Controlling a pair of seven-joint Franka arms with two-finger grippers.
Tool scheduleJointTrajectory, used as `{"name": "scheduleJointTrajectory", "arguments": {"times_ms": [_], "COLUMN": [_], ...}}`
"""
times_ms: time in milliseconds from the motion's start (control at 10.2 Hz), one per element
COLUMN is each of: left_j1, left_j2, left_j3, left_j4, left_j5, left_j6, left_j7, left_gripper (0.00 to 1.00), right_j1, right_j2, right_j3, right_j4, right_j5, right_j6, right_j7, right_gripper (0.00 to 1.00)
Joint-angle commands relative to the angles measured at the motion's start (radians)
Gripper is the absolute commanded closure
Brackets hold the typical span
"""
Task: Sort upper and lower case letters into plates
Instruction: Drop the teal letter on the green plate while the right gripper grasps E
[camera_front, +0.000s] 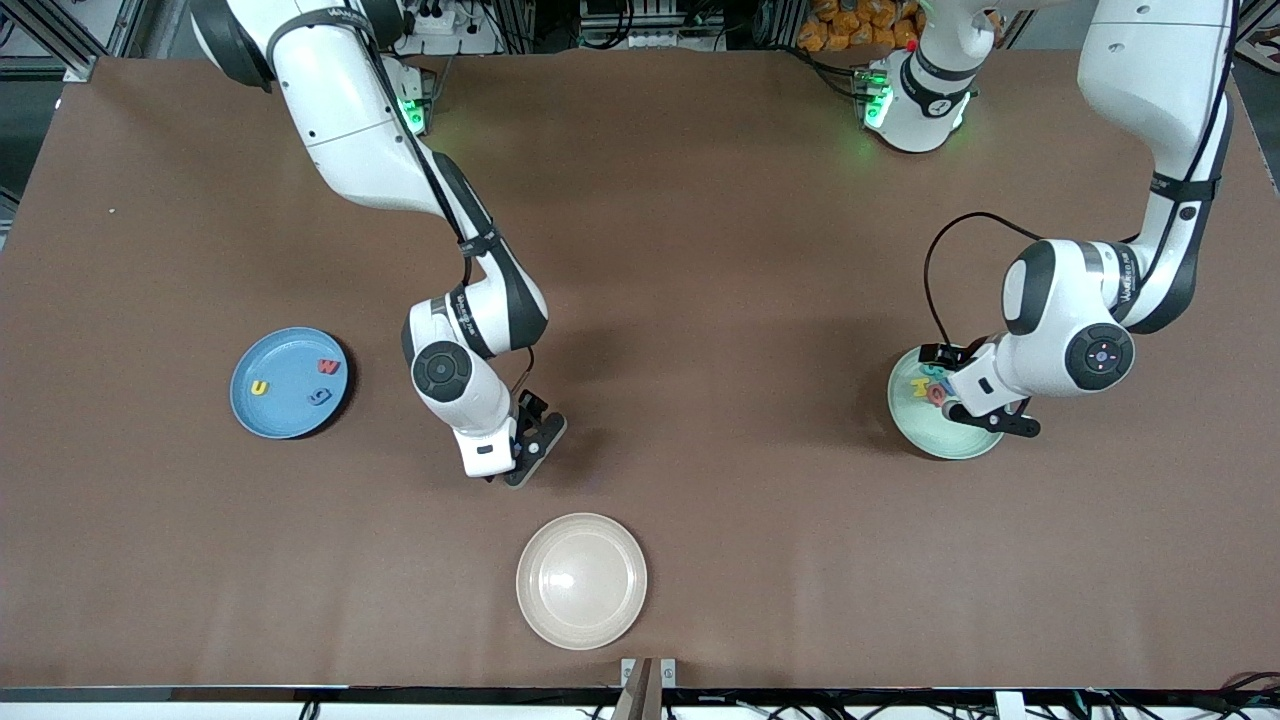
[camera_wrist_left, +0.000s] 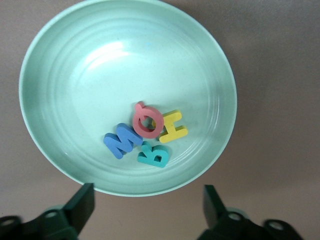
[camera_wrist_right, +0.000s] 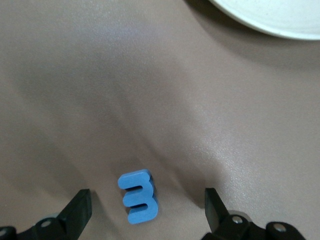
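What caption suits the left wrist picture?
Open left gripper over mint plate holding four letters.

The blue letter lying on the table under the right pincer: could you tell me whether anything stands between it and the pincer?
Nothing visible does. The blue letter lies alone on the bare table, with the open right pincer over it, a finger on each side. The cream plate sits apart, nearer the front camera.

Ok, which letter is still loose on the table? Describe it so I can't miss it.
Start from the cream-beige round plate nearest the front camera. Just farther from that camera, on the bare brown tabletop, the right pincer hangs open over a small flat blue foam letter. It's the only letter lying outside a plate.
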Motion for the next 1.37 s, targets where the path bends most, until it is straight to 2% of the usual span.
{"name": "scheduleJointTrajectory", "arguments": {"times_ms": [0,98,196,294,490,588,686,980,1078,1176,1275], "left_j1": [0.007,0.004,0.0,-0.001,-0.004,-0.004,-0.004,-0.003,0.002,-0.004,-0.004], "left_j2": [-0.067,-0.084,-0.092,-0.094,-0.1,-0.113,-0.155,-0.314,-0.321,-0.319,-0.321], "left_j3": [-0.008,-0.008,-0.008,-0.009,-0.028,-0.029,-0.038,-0.06,-0.063,-0.057,-0.075], "left_j4": [-0.014,0.01,0.044,0.108,0.279,0.329,0.358,0.369,0.394,0.473,0.499], "left_j5": [0.02,0.019,0.019,0.017,0.016,0.016,0.016,0.013,0.013,0.014,0.014], "left_j6": [0.01,0.009,0.0,-0.026,-0.234,-0.288,-0.34,-0.446,-0.485,-0.559,-0.58], "left_j7": [-0.015,-0.025,-0.07,-0.127,-0.21,-0.212,-0.21,-0.212,-0.221,-0.244,-0.235], "left_gripper": [0.0,0.0,0.0,0.0,0.0,0.0,0.0,0.0,0.0,0.0,0.0], "right_j1": [0.002,0.002,0.002,0.002,0.0,0.0,0.002,-0.016,-0.032,-0.044,-0.053], "right_j2": [0.019,0.019,0.019,0.019,0.019,0.019,0.017,-0.019,-0.047,-0.081,-0.114], "right_j3": [0.001,0.001,0.001,0.001,0.001,0.001,0.001,-0.003,-0.018,-0.052,-0.113], "right_j4": [0.026,0.023,0.02,0.018,0.017,0.017,0.017,0.018,0.017,0.015,0.015], "right_j5": [0.017,0.017,0.017,0.016,0.016,0.016,0.016,0.016,0.016,0.014,0.014], "right_j6": [0.003,0.023,0.032,0.032,0.032,0.029,0.028,0.013,-0.039,-0.126,-0.241], "right_j7": [-0.003,-0.003,-0.003,-0.005,-0.014,-0.012,-0.008,0.0,0.0,-0.005,-0.015], "right_gripper": [0.0,0.45,0.81,0.99,1.0,1.0,1.0,1.0,1.0,1.0,1.0]}}
